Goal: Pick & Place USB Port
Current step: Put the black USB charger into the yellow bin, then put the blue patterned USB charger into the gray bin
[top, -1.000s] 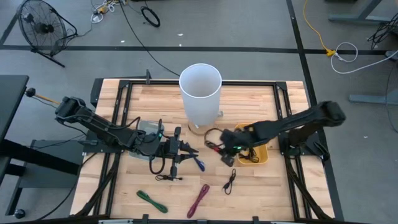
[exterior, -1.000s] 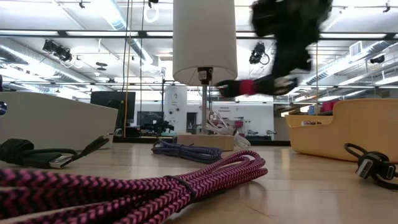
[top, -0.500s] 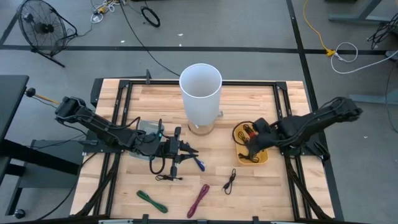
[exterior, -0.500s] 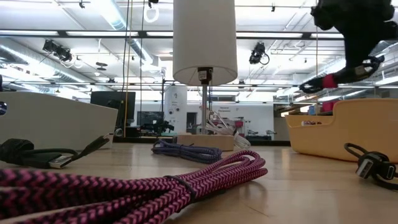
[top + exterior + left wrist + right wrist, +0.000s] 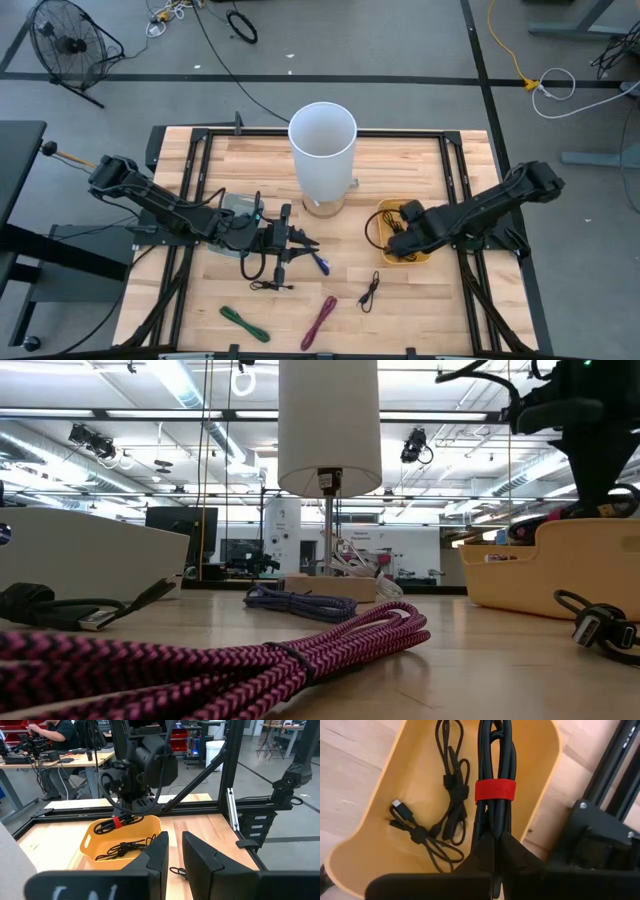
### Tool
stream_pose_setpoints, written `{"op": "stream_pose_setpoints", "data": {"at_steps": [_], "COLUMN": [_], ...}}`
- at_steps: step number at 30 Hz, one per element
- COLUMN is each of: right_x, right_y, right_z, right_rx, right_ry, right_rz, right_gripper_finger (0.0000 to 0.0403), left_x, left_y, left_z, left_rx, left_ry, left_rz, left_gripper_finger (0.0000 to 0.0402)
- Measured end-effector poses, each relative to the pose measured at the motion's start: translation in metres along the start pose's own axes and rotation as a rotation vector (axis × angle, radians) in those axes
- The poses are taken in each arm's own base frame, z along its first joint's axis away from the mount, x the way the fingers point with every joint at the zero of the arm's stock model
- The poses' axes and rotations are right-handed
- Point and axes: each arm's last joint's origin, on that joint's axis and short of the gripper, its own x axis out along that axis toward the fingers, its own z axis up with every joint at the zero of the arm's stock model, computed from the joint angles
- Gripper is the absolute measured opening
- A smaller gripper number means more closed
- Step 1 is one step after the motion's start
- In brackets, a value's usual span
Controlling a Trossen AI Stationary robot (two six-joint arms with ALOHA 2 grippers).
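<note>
From above, the right gripper [image 5: 397, 232] hangs over the yellow bin [image 5: 420, 254] near the tabletop's right edge, its fingers pinched tight on a black cable bundle [image 5: 381, 222] that hangs partly over the bin's rim. The left gripper [image 5: 296, 243] waits high near the middle of the tabletop, just in front of the white cylinder [image 5: 322, 150]; its fingers stand a narrow way apart and carry nothing that can be seen. Toward the front edge lie a green cable [image 5: 243, 321], a pink cable [image 5: 319, 322] and a small black cable [image 5: 371, 291], each apart from the others, and a blue cable [image 5: 319, 262] lies just beside the left gripper. At table height, the pink cable [image 5: 250, 657] fills the foreground, the blue cable [image 5: 300, 602] lies behind it below the cylinder [image 5: 329, 422], and the bin [image 5: 560, 565] stands at the right with the right arm [image 5: 585, 420] above it and a red strap [image 5: 527, 525] showing at its rim. The left wrist view looks between its two narrowly parted fingers [image 5: 157, 855] at the bin [image 5: 100, 851], where the right gripper [image 5: 131, 807] holds the bundle [image 5: 111, 824] over the rim; a loose black cable [image 5: 124, 848] lies inside. The right wrist view shows its fingers [image 5: 485, 851] closed on the bundle [image 5: 495, 765], which is tied by a red strap [image 5: 495, 789] and lies over the bin [image 5: 377, 800], beside the loose cable [image 5: 446, 800] on the bin's floor.
</note>
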Motion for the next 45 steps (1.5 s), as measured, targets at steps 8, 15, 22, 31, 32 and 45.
{"op": "stream_pose_setpoints", "data": {"at_steps": [8, 15, 22, 31, 32, 45], "right_x": [0.003, 0.003, 0.003, 0.001, 0.001, -0.03], "right_y": [0.003, 0.003, 0.004, 0.016, 0.018, 0.068], "right_z": [0.0, 0.0, 0.001, 0.003, 0.004, 0.001], "right_rx": [-0.008, -0.042, -0.084, -0.191, -0.202, -0.562], "right_ry": [-0.011, -0.022, -0.059, -0.097, -0.103, -0.075], "right_rz": [-0.015, -0.015, -0.012, 0.113, 0.139, 0.833], "right_gripper_finger": [0.0043, 0.0121, 0.0142, 0.0123, 0.012, 0.0104], "left_x": [0.0, 0.0, 0.0, 0.0, 0.0, 0.0], "left_y": [0.0, 0.0, 0.0, 0.0, 0.0, 0.0], "left_z": [0.0, 0.0, -0.002, -0.001, -0.001, -0.001], "left_rx": [0.0, 0.0, 0.007, 0.005, 0.005, 0.006], "left_ry": [0.001, 0.001, 0.015, 0.013, 0.012, 0.015], "left_rz": [0.0, 0.0, 0.0, 0.001, 0.0, 0.001], "left_gripper_finger": [0.006, 0.006, 0.006, 0.006, 0.006, 0.006]}}
